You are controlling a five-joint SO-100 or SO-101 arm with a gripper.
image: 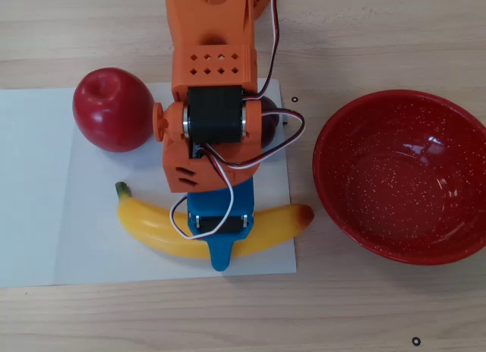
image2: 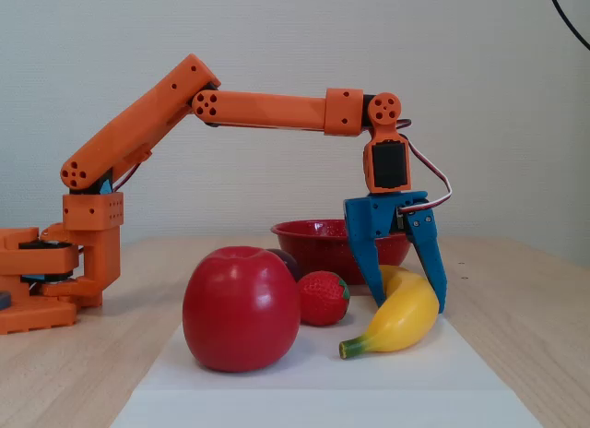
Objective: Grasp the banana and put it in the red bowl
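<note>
In the overhead view we see the banana (image: 152,224) lying across the lower part of a white sheet of paper (image: 38,185), its green stem toward the left and its orange-red end just past the sheet's right edge. The orange arm (image: 209,71) reaches down from the top of that view, and its blue gripper (image: 220,242) sits over the middle of the fruit, hiding that part. In the fixed view the gripper (image2: 410,303) points straight down with its two blue fingers (image2: 431,262) spread apart — one on each side of the banana (image2: 401,322), which rests on the paper (image2: 323,382) between them. We cannot tell whether the fingers already press against the skin; the fruit lies flat on the sheet, not lifted.

The red bowl (image: 342,208) stands on the bare wooden table (image: 380,33), to the right of the paper in the overhead view, near the banana's orange-red tip but apart from it. In the fixed view the bowl (image2: 309,239) shows behind the gripper.

A red apple (image: 112,109) sits at the upper left of the sheet, well clear of the banana. The fixed view shows the apple (image2: 240,308) large in the foreground, with a strawberry (image2: 323,297) just beside it — and a dark fruit behind them that we cannot make out.
</note>
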